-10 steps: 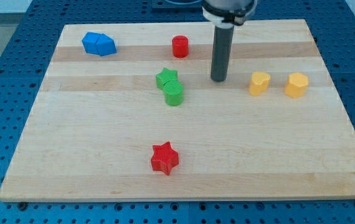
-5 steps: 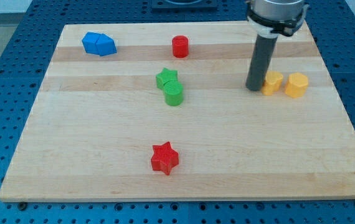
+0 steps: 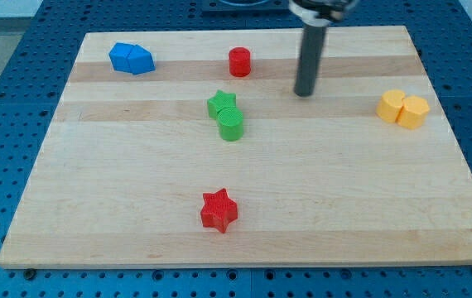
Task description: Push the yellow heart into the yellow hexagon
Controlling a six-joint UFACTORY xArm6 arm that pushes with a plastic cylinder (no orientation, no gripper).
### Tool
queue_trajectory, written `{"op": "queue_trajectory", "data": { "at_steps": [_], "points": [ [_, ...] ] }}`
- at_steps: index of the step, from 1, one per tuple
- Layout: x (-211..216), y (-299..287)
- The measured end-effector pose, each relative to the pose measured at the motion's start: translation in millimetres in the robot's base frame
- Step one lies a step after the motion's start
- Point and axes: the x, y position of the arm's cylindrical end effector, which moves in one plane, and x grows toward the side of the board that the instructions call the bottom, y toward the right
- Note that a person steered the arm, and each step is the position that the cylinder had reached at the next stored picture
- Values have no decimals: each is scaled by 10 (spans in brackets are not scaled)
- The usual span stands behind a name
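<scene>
My tip [image 3: 305, 93] stands on bare board, touching no block; it is a plain rod end with no jaws to part or close. The yellow heart [image 3: 392, 106] sits well to the view's right of the tip and slightly below it, pressed against the yellow hexagon [image 3: 413, 112], which lies just right of the heart near the board's right edge. The two yellow blocks appear to touch, so I judge the push essentially complete. If a finishing nudge is wanted, the tip should come in from the heart's left side and press rightward through its centre toward the hexagon, gently, since an off-centre push would spin the heart or slide the pair toward the edge. Heart's lobes and point cannot be made out at this size; the pair's long axis runs roughly left-right, dipping a little to the right. Red cylinder [image 3: 238, 62] is left of the tip; the remaining blocks lie farther left, the blue ones above the tip and the others below.
</scene>
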Motion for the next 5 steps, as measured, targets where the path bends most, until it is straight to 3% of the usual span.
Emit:
{"op": "queue_trajectory", "data": {
  "at_steps": [1, 2, 5],
  "points": [
    [-536, -82],
    [-807, -225],
    [-807, -1410]
  ]
}}
